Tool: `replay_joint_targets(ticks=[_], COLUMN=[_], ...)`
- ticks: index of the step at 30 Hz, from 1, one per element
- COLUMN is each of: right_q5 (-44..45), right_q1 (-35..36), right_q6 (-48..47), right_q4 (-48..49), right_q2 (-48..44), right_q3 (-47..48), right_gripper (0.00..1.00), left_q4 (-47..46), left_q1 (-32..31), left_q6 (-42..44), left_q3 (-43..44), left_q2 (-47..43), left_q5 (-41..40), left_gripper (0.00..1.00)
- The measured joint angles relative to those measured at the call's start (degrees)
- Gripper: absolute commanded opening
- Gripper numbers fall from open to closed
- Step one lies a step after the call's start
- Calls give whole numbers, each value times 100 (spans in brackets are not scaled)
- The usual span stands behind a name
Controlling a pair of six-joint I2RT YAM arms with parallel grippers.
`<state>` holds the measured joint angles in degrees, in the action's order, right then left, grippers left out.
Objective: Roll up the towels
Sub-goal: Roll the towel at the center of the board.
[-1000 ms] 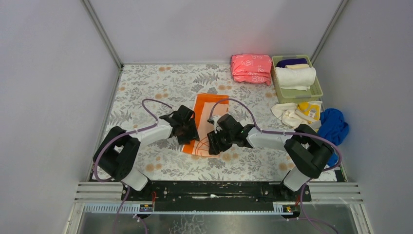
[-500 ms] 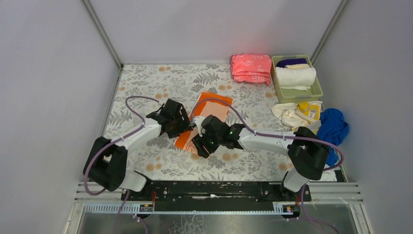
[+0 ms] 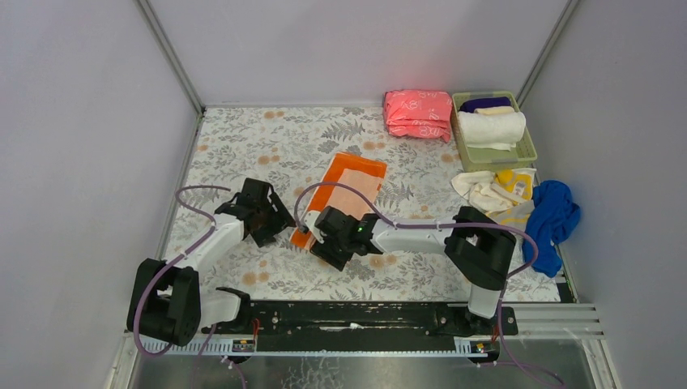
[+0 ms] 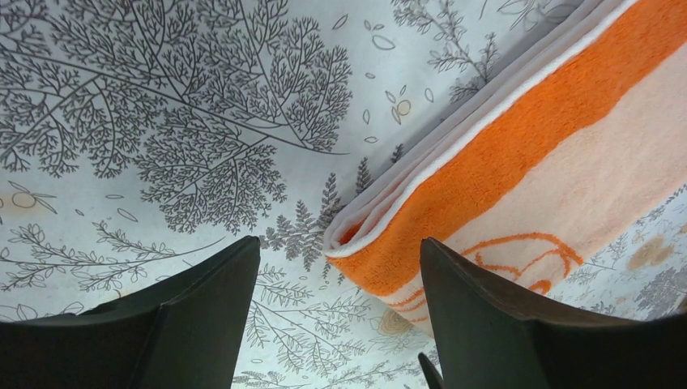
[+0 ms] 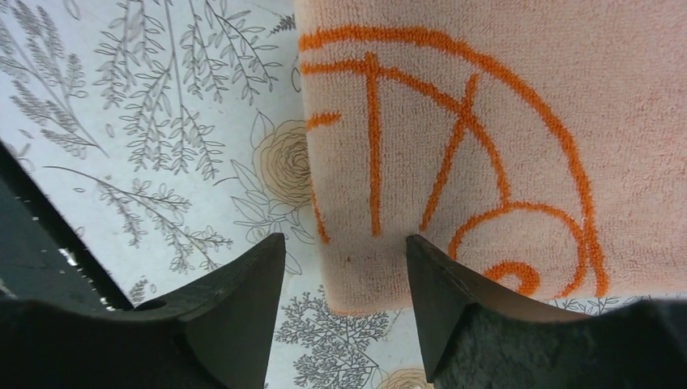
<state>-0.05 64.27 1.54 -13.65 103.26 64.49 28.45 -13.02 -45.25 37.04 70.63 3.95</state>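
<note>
A: How is the folded orange terry towel with the pale peach panel (image 3: 347, 185) expected to handle, and where is it found?

B: It is judged light, soft and limp. Several layers are seen at its edge, so some slipping between them is to be expected. It is laid flat on the floral tablecloth (image 3: 243, 146), well apart from the folded pink stack (image 3: 418, 113), nearer the arm bases and to the left of it.

A: Where should it be taken?

B: The narrow end farthest from the pink stack is suggested, one corner per gripper, with all layers pinched together.

A: And the grippers?

B: The left gripper (image 4: 336, 251) is held well apart over one corner of that end, and nothing is gripped. The right gripper (image 5: 344, 247) is likewise spread and empty at the other corner. The crumpled royal blue towel (image 3: 555, 212), the yellow printed towel (image 3: 518, 182) and the cream-white towels (image 3: 478, 190) are heaped to the near right of the pink stack.
</note>
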Motion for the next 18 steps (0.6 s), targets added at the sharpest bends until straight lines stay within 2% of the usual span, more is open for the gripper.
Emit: replay_joint_targets(ticks=[7,14,16,18], right_q5=[210,509,546,535], right_q1=[87,136,138,136], right_q6=[-339,-472,-474,-470], right_q4=[-107,-120,-109,-85], right_q2=[323,457,457,446], right_q3=[120,256,256,243], right_gripper=[48,12,5,2], left_q4=[28,31,31,33], left_q1=[26,24,-2,-44], left_q6=[-76,-254,-328,-420], left_q3=[-136,-374,-448,-501], left_q2=[-9,-31,-74,-138], left_q5=[120,133,162,190], left_gripper=[73,75,77,78])
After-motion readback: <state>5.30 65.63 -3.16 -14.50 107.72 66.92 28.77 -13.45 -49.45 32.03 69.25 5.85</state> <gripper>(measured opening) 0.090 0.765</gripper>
